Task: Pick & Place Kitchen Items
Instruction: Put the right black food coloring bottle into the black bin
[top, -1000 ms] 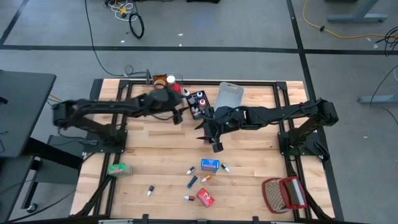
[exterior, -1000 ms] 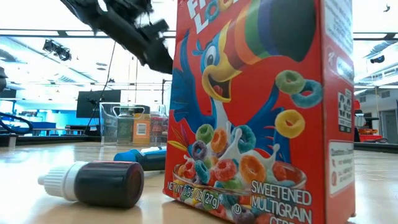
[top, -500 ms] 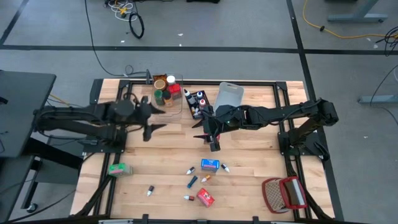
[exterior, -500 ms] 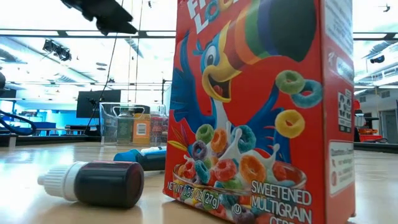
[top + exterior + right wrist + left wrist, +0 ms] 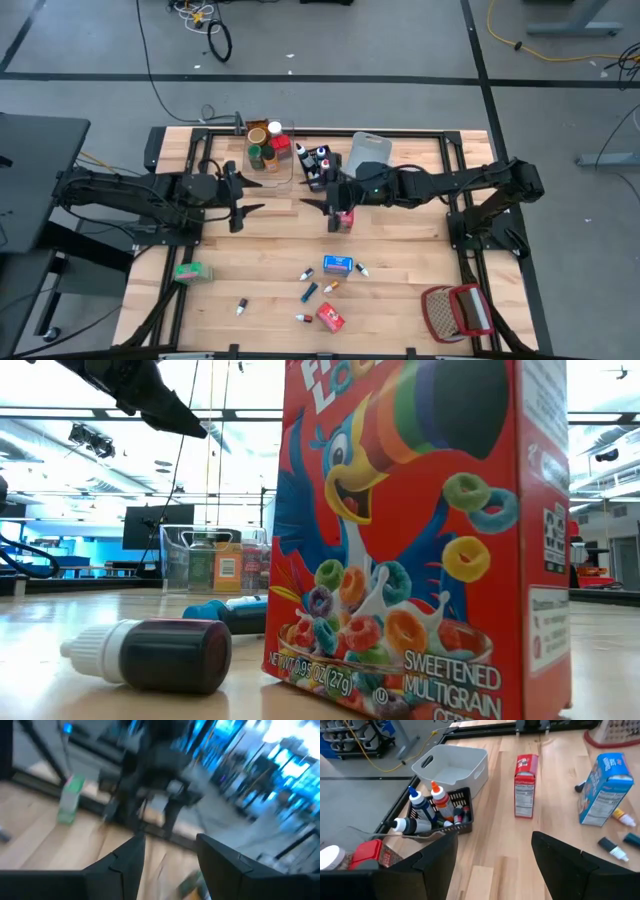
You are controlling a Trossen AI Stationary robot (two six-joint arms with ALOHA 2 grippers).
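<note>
Neither gripper holds anything. My left gripper [image 5: 255, 200] [image 5: 495, 840] hangs open over the table's left middle, near the clear bin [image 5: 268, 148] of jars. My right gripper [image 5: 322, 212] [image 5: 167, 840] is open above mid-table, pointing toward the left edge. Just beneath it a small red box [image 5: 345, 219] [image 5: 525, 785] stands upright on its end, untouched. On the near half lie a blue box [image 5: 337, 264] [image 5: 604, 790], a red cereal box [image 5: 331, 319] [image 5: 420, 530], a green box [image 5: 190, 271] and small colouring tubes [image 5: 310, 291] [image 5: 160, 655].
A black basket [image 5: 318, 165] [image 5: 440, 812] of small bottles and a pale bin [image 5: 368, 150] [image 5: 452, 765] sit at the far middle. A red-and-white wire basket [image 5: 458, 310] is at the near right corner. Bare wood lies between the two grippers.
My left gripper has drawn back from over the clear bin toward the table's left and near side, staying open. My right gripper has tipped up from pointing down to almost level, uncovering the upright red box beneath it.
</note>
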